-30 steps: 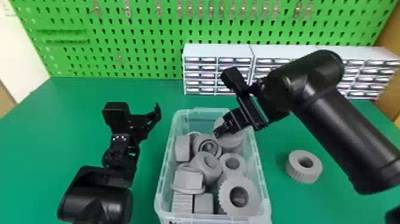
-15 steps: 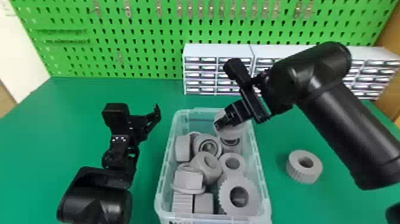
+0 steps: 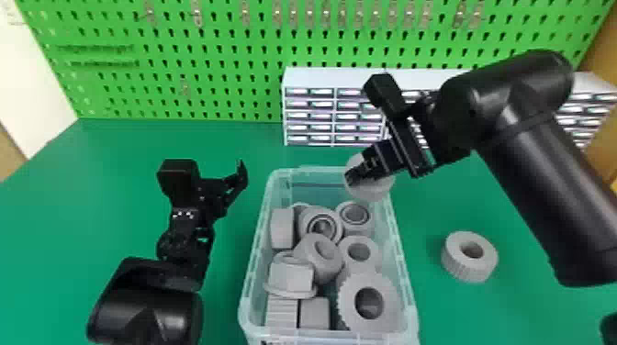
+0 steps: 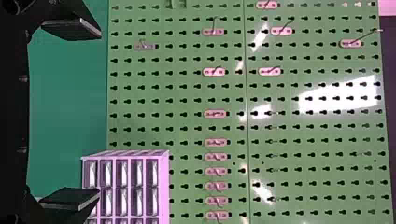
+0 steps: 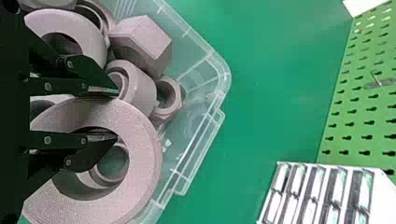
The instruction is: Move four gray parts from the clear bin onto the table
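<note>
My right gripper [image 3: 352, 177] is over the clear bin's [image 3: 405, 270] far right corner, shut on the wall of a large gray ring [image 3: 378, 189]. In the right wrist view, my right gripper [image 5: 116, 114] has one finger inside the hole of the gray ring [image 5: 142, 154] and the other outside. Several gray parts [image 3: 367, 300] lie piled in the bin. Another gray ring [image 3: 482, 262] rests flat on the table right of it. Left of the bin, my left gripper [image 3: 239, 175] stands open; in the left wrist view, nothing is between the left gripper's [image 4: 99, 113] fingers.
The green table [image 3: 229, 142] surrounds the bin. Behind it stand white drawer cabinets [image 3: 334, 79] against a green pegboard [image 3: 229, 69]. The right forearm [image 3: 532, 183] extends above the table on the right, over the area beside the ring lying there.
The right gripper has risen with the large ring, drifting slightly right and uncovering a gray part beneath it in the bin. The left arm has stayed in place.
</note>
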Motion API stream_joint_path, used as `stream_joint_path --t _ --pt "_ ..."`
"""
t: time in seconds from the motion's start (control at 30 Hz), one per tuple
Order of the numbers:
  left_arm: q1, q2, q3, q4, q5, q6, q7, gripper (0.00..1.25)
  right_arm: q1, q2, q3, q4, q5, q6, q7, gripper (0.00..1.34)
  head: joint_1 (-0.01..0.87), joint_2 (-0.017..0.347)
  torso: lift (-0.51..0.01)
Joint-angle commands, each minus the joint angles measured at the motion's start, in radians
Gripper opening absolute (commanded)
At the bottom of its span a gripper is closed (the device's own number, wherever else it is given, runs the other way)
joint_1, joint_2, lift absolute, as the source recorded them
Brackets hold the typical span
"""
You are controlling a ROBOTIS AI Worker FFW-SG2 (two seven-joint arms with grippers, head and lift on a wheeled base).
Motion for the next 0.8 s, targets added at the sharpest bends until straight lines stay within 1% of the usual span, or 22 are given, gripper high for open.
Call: stream_joint_path --t 0.0,0.33,0.77 --pt "0.000 0.000 0.000 0.000 0.000 0.000 0.000 1.15 0.010 -0.005 -0.038 -0.016 0.027 0.015 0.000 0.33 0.693 0.072 -0.052" --pt "0.000 0.000 -0.003 0.000 0.002 0.000 0.000 1.15 0.036 -0.016 -0.113 -0.036 0.076 0.044 0.000 0.33 0.693 0.072 -0.052" --pt "0.004 0.000 -0.006 0.000 0.002 0.000 0.000 1.15 0.077 -0.034 -0.168 -0.047 0.099 0.066 0.000 0.33 0.693 0.072 -0.052"
